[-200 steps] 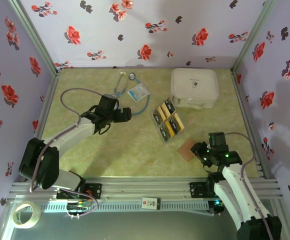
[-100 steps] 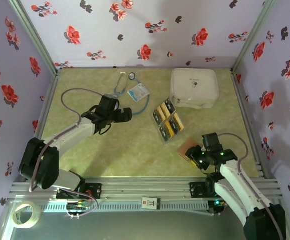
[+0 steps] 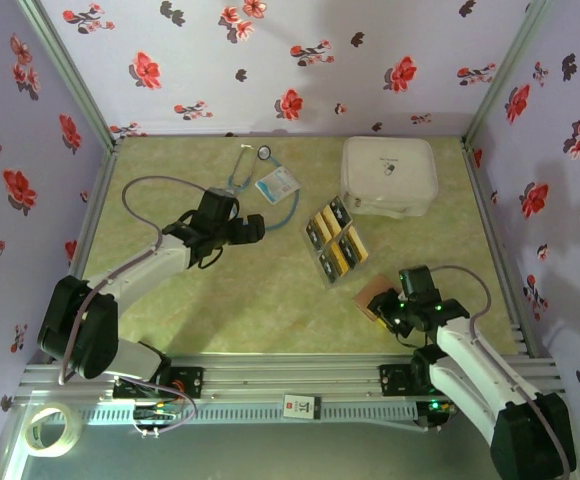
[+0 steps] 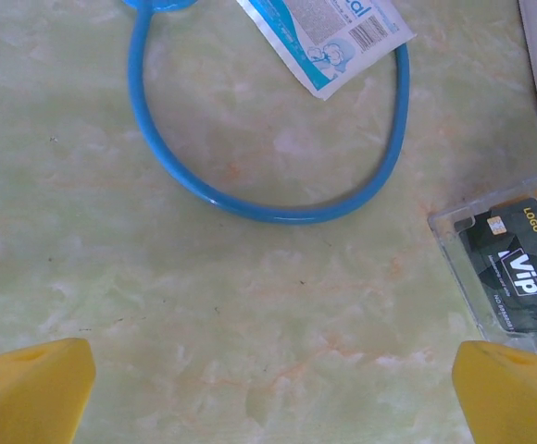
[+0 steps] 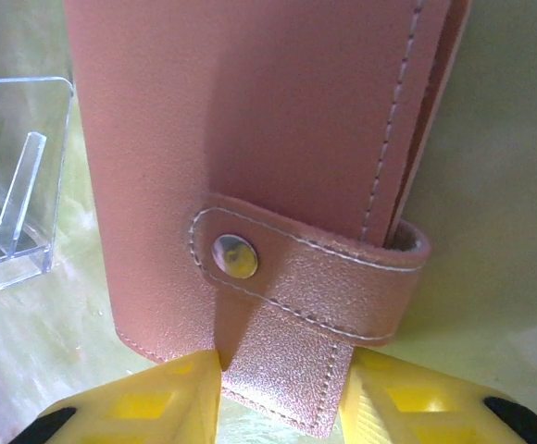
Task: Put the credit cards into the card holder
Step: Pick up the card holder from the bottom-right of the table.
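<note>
As the right gripper (image 3: 388, 308) closed in toward 10 o'clock, its half-narrowed fingers (image 5: 148, 407) bracketed the snap tab (image 5: 287, 305) of the card holder (image 5: 250, 120); grip uncertain, closing likely next. Credit cards (image 3: 335, 240) lay at 11 o'clock. Left gripper (image 4: 268, 370) gaped wide, empty.

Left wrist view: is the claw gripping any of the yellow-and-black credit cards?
No, the left claw stands wide open over the green marbled table, with nothing between its yellow fingers.

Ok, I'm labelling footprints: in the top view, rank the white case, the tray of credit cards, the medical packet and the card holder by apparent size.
Largest: white case.
Then: tray of credit cards.
The medical packet and card holder look alike, and the right gripper partly covers the holder, so no ranking between them.
</note>
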